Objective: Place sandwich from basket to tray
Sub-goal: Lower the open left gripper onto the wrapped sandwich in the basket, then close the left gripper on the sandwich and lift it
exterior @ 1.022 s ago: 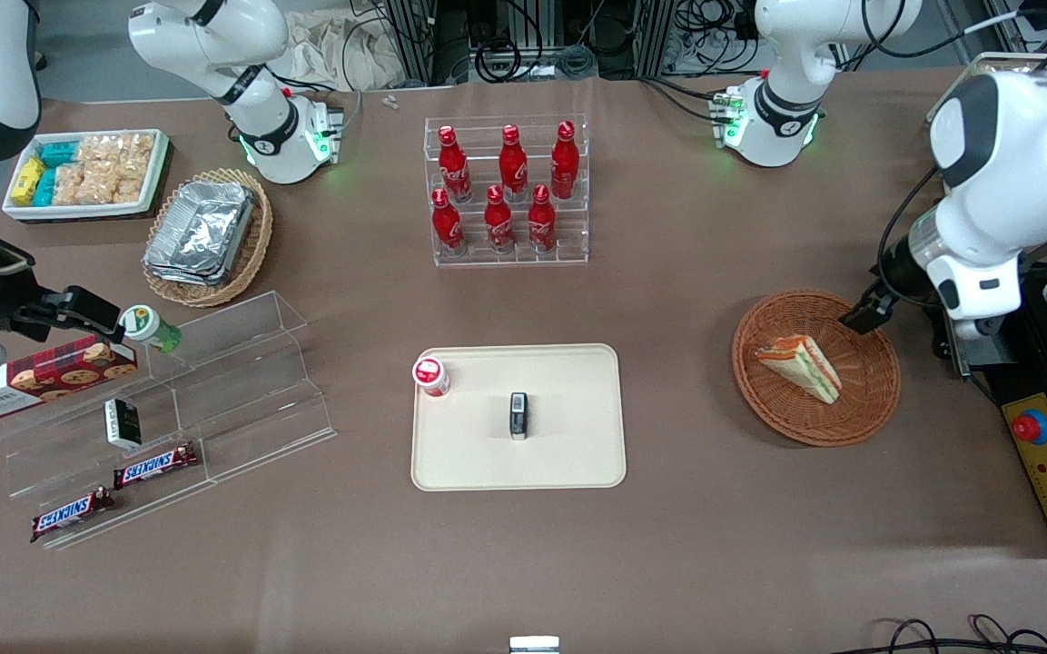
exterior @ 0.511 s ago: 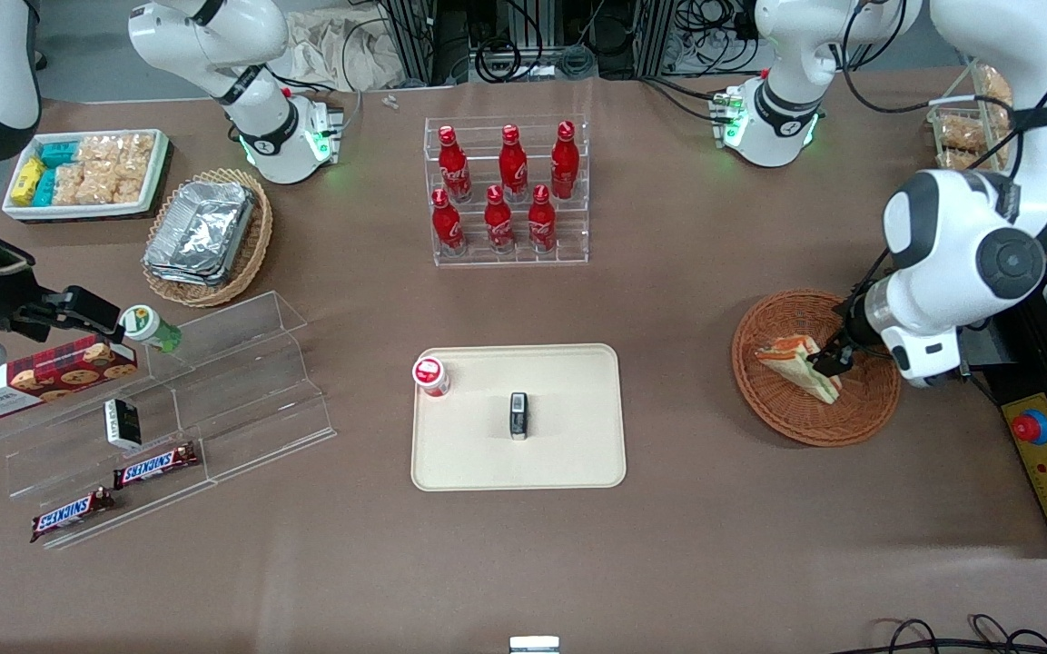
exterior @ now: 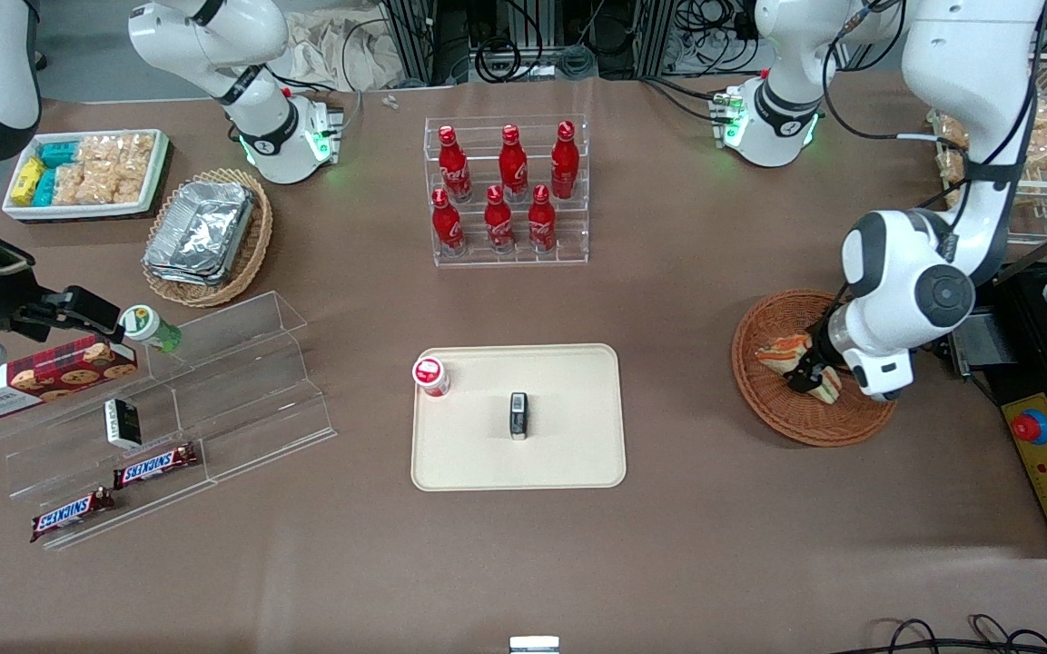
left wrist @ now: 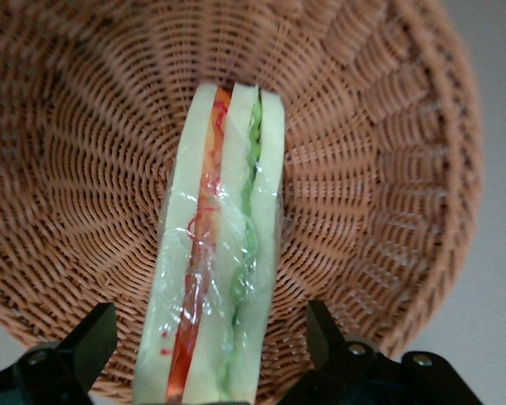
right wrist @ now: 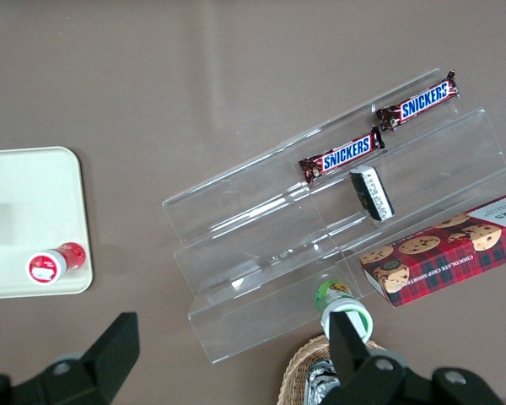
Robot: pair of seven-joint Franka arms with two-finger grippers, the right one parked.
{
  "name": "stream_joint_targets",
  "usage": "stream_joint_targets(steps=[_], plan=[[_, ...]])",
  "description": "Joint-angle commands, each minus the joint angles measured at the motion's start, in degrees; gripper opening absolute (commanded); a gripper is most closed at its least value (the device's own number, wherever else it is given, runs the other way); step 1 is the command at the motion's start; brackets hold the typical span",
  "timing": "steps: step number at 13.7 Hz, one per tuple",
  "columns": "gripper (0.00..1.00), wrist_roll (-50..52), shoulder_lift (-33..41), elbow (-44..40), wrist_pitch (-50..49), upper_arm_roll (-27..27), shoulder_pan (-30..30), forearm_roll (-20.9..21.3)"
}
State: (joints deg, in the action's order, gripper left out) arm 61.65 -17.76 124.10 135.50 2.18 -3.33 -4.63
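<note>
The sandwich (exterior: 779, 349), a wrapped white-bread wedge with red and green filling, lies in the round reddish-brown basket (exterior: 814, 434) toward the working arm's end of the table. My left gripper (exterior: 807, 375) is over the basket, above the sandwich. In the left wrist view the sandwich (left wrist: 223, 253) runs lengthwise between the two black fingers (left wrist: 91, 339), with a gap of basket (left wrist: 84, 169) weave showing on each side, so the gripper (left wrist: 209, 317) is open. The cream tray (exterior: 568, 459) sits mid-table, also seen in the right wrist view as the tray (right wrist: 25, 194).
On the tray stand a small red-capped bottle (exterior: 430, 376) and a small black object (exterior: 518, 415). A clear rack of red bottles (exterior: 509, 191) stands farther from the camera. A yellow control box with a red button (exterior: 1042, 450) lies beside the basket.
The left arm swung over the basket and came down; its gripper went from the basket's rim to above the sandwich. The sandwich has not moved.
</note>
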Motion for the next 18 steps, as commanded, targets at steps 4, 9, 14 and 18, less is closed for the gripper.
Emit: stream_joint_targets(steps=[4, 9, 14, 18], plan=[[0.26, 1.6, -1.7, 0.8, 2.7, 0.3, 0.0, 0.5], [0.0, 1.1, 0.7, 0.1, 1.5, 0.3, 0.4, 1.0], [0.0, -5.4, 5.4, -10.2, -17.6, 0.3, 0.1, 1.0], [0.0, -13.3, 5.0, -21.3, -30.9, 0.5, -0.2, 0.3]])
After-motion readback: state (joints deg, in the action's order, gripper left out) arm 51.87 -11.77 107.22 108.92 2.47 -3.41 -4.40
